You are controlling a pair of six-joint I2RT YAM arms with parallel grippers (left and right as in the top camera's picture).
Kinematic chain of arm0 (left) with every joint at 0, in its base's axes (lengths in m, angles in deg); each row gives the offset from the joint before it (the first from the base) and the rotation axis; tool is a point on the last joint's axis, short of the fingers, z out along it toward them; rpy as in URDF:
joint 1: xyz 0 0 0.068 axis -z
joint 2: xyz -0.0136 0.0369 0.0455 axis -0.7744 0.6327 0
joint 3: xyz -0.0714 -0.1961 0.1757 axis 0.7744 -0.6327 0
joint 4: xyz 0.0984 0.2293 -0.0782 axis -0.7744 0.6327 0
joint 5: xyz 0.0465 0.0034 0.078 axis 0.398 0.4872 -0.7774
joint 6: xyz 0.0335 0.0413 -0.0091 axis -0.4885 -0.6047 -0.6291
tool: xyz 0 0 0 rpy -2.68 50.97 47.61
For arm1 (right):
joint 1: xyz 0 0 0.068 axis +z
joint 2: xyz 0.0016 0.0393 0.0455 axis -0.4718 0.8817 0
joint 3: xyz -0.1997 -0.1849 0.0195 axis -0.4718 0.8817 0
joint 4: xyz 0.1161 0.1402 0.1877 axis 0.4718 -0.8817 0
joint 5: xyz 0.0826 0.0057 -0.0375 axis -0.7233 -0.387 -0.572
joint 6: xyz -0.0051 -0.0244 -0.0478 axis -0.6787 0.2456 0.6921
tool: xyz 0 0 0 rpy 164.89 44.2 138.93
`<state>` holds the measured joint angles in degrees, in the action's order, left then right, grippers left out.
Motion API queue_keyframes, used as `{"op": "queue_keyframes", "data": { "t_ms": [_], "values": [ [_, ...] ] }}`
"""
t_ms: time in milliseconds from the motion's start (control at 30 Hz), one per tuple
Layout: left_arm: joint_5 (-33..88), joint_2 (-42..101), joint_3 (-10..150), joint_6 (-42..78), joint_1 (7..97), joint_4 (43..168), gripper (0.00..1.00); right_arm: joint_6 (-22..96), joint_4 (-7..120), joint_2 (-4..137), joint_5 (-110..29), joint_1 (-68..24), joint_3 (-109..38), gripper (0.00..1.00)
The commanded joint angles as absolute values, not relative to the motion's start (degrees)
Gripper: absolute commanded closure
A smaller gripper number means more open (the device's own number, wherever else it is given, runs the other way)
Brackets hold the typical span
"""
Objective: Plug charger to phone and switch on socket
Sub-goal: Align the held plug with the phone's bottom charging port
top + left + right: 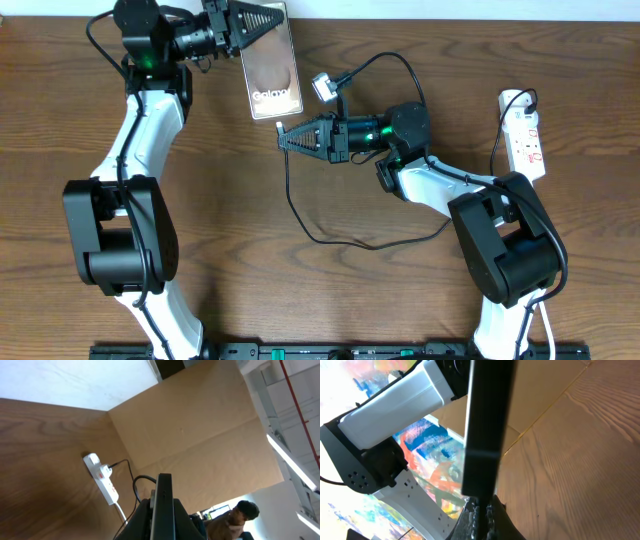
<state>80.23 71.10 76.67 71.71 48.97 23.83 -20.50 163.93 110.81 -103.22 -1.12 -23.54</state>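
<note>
Overhead: left gripper (276, 14) clamps the phone (272, 80) by its top end; right gripper (281, 137) pinches the charger (279, 127) tip just beside its lower edge. Slight misalignment could jam the plug or twist the phone loose.

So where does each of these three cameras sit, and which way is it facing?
Overhead: above the table, facing straight down; shows left arm, right arm, phone, socket.
Left wrist: on the left gripper, facing along the gripped phone's edge toward the socket; its fingers show.
Right wrist: on the right gripper, facing the phone's edge and left arm; its fingers show.
Shared: all see the phone.
</note>
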Motion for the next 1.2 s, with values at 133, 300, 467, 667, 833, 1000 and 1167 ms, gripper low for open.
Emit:
{"op": "queue_keyframes", "data": {
  "t_ms": [133, 300, 467, 667, 833, 1000, 1167],
  "values": [
    [77.3, 70.5, 77.0, 72.3, 49.0, 23.1, 0.93, -21.1, 164.3, 111.0, -101.0, -0.3, -23.6, 0.99],
    [77.4, 70.5, 77.0, 72.0, 48.9, 23.1, 0.93, -21.1, 165.1, 111.0, -101.0, -0.4, -23.6, 0.99],
    [78.4, 70.5, 77.0, 71.6, 48.9, 23.1, 0.93, -21.1, 166.6, 111.0, -101.0, -0.4, -23.6, 0.99],
    [79.3, 70.5, 77.0, 71.9, 48.9, 23.1, 0.93, -21.3, 166.6, 111.0, -101.0, -0.5, -23.6, 0.99],
    [80.3, 70.5, 77.0, 72.3, 48.9, 23.1, 0.93, -21.3, 166.6, 111.0, -100.8, -0.6, -23.6, 0.99],
    [81.3, 70.5, 77.0, 72.3, 48.9, 23.1, 0.93, -21.4, 166.5, 111.0, -100.3, -0.8, -23.6, 0.99],
    [81.3, 70.5, 77.0, 72.3, 48.9, 23.1, 0.93, -21.3, 166.4, 111.0, -100.0, -0.8, -23.6, 0.99]
  ]
}}
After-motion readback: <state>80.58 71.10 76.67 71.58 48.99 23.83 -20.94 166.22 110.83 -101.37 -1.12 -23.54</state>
